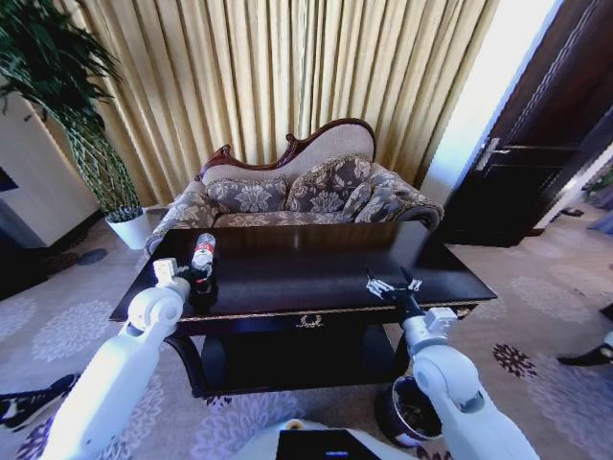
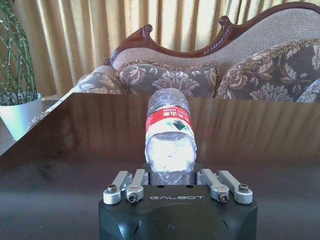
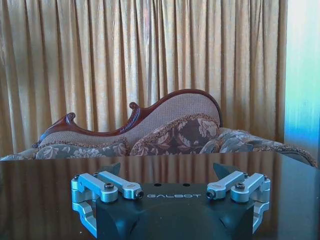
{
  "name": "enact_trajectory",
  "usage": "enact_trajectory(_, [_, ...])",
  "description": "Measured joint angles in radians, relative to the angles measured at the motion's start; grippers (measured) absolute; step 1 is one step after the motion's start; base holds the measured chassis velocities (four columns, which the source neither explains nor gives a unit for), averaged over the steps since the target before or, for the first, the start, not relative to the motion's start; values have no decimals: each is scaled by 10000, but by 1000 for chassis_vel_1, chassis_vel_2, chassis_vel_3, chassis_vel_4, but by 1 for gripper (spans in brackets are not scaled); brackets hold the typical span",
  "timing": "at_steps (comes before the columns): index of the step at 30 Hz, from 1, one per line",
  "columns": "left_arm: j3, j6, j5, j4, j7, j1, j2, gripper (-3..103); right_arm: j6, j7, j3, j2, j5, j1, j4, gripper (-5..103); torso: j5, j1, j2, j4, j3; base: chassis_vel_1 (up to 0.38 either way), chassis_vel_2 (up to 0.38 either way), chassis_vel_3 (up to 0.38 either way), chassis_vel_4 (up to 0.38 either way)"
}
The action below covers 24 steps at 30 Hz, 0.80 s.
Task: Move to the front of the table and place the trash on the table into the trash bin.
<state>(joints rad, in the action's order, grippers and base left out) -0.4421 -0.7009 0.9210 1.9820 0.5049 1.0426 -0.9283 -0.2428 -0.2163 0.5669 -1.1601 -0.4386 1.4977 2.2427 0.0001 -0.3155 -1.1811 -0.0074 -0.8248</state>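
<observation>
Clear bottle (image 2: 170, 132) clamped upright within left end effector (image 2: 172, 181) over the table (image 1: 316, 273); right end effector (image 3: 170, 187) wide.

One table (image 1: 316, 264); one bottle (image 1: 203, 251) at its nine o'clock; one trash bin (image 1: 410, 412); two grippers; one sofa (image 1: 297, 187).

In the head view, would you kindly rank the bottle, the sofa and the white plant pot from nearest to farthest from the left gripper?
1. The bottle, held in the left gripper at the table's left end.
2. The white plant pot, on the floor off to the left past the table.
3. The sofa, behind the table's far edge; close to the pot's rank.
</observation>
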Motion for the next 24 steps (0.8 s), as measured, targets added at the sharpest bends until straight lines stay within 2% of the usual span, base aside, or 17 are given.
enact_trajectory(3, [30, 170, -225, -4, -147, -14, 12, 36, 0, 0, 31, 15, -11, 0, 22, 100, -2, -1, 0, 0, 0, 0, 0, 0, 0])
enact_trajectory(5, [94, 1094, -1837, -123, -1077, 41, 82, 30, -4, -7, 65, 119, -145, -35, 139, 100, -1, -1, 0, -2, -1, 0, 0, 0, 0])
enact_trajectory(6, [94, 1094, -1837, -123, -1077, 41, 82, 30, -4, -7, 65, 119, -145, -35, 139, 100, -1, -1, 0, -2, -1, 0, 0, 0, 0])
enact_trajectory(7, [112, 1755, -2647, -161, -1662, 84, 151, 28, -50, -21, 68, 282, -297, -77, 243, 100, -2, -1, 0, 2, 0, 0, 0, 0, 0])
enact_trajectory(9, [116, 2173, -2909, -96, -1929, 96, 221, 28, -113, -41, 65, 503, -572, -133, 373, 100, 0, 0, 0, 0, -1, 0, 0, 0, 0])
enact_trajectory(11, [114, 3134, -3567, 57, -2611, 152, 387, 28, -202, -151, -35, 966, -1262, -330, 587, 100, -1, 0, 0, -2, 0, 0, 0, 0, 0])
enact_trajectory(12, [114, 3134, -3567, 57, -2611, 152, 387, 28, -202, -151, -35, 966, -1262, -330, 587, 100, -1, 0, 0, -2, 0, 0, 0, 0, 0])
enact_trajectory(14, [111, 4027, -4795, 31, -3345, 236, 558, 28, -248, -268, -226, 1368, -1841, -618, 697, 100, 0, 0, 0, -1, -1, 0, 0, 0, 0])
enact_trajectory(15, [114, 4915, -5808, -65, -3915, 303, 739, 28, -266, -358, -499, 1780, -2323, -866, 758, 100, 0, 0, 0, 1, 0, 0, 0, 0, 0])
enact_trajectory(16, [114, 4915, -5808, -65, -3915, 303, 739, 28, -266, -358, -499, 1780, -2323, -866, 758, 100, 0, 0, 0, 1, 0, 0, 0, 0, 0])
enact_trajectory(19, [198, 6400, -7435, -141, -4609, 425, 1249, 28, -278, -403, -1092, 2757, -3284, -1524, 791, 100, -1, -1, 0, 2, -1, 0, 0, 0, 0])
enact_trajectory(20, [286, 6789, -7679, -111, -4659, 441, 1443, 28, -278, -404, -1269, 3029, -3708, -1719, 833, 100, -2, -1, 0, 3, -1, 0, 0, 0, 0])
enact_trajectory(21, [286, 6789, -7679, -111, -4659, 441, 1443, 28, -278, -404, -1269, 3029, -3708, -1719, 833, 100, -2, -1, 0, 3, -1, 0, 0, 0, 0])
enact_trajectory(23, [510, 7399, -8119, -53, -4663, 393, 1730, 28, -279, -387, -1581, 3432, -4478, -2073, 915, 100, -1, -1, 0, 2, -1, 0, 0, 0, 0])
enact_trajectory(24, [769, 7915, -8704, -58, -4632, 207, 1925, 28, -277, -269, -1829, 3698, -5109, -2395, 935, 100, 0, 0, 0, 1, 0, 0, 0, 0, 0])
